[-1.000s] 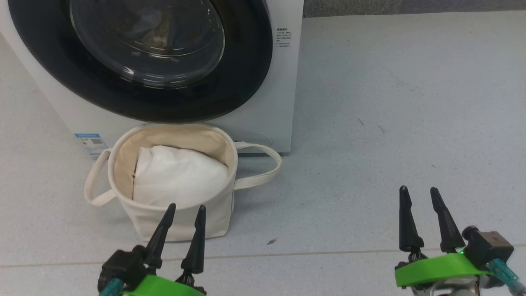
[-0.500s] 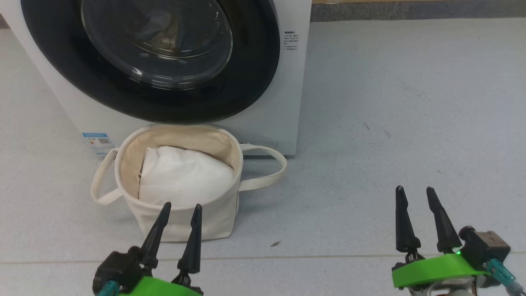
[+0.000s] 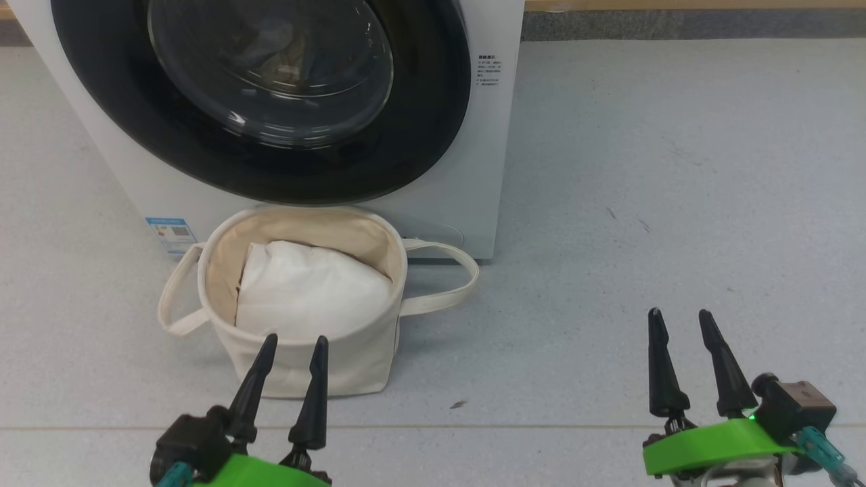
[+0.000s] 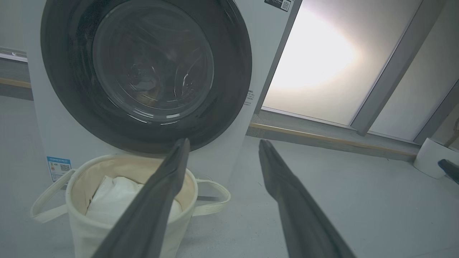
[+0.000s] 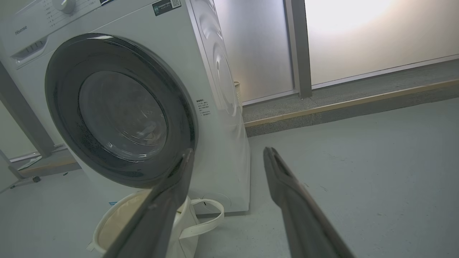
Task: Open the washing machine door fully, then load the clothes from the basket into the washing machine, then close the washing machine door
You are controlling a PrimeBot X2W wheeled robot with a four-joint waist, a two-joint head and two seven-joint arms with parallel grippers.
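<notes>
- The left gripper (image 3: 296,338), two long dark fingers on a green mount, hangs nearest me with its fingers spread and nothing between them; the tips point at the near wall of the basket.
- The right gripper (image 3: 679,312) hangs well off to the right over bare floor, its fingers likewise parted and empty.
- The pale grey speckled floor (image 3: 643,169) carries everything here. A thin seam (image 3: 473,427) runs across it nearer than the grippers' fingertips, and a small dark speck (image 3: 458,404) lies near the basket's right side.
- The small round cream canvas basket (image 3: 304,372) stands upright on the floor below the door, close to the foot of the washer, loop handles drooping on either side.
- A plain white padded bundle (image 3: 311,291) lies inside the basket.
- The white front-loading washing machine (image 3: 487,169) stands behind, with a blue sticker (image 3: 170,232) at its lower left front corner.
- Its large round door with the glossy black ring (image 3: 433,135) sits closed against the front; shapes behind the glass are too dim to name.
- Past the washer, a low grey ledge with a wood-coloured edge strip (image 5: 340,105) runs below tall frosted glass panels (image 5: 358,36), brightly lit from behind.
</notes>
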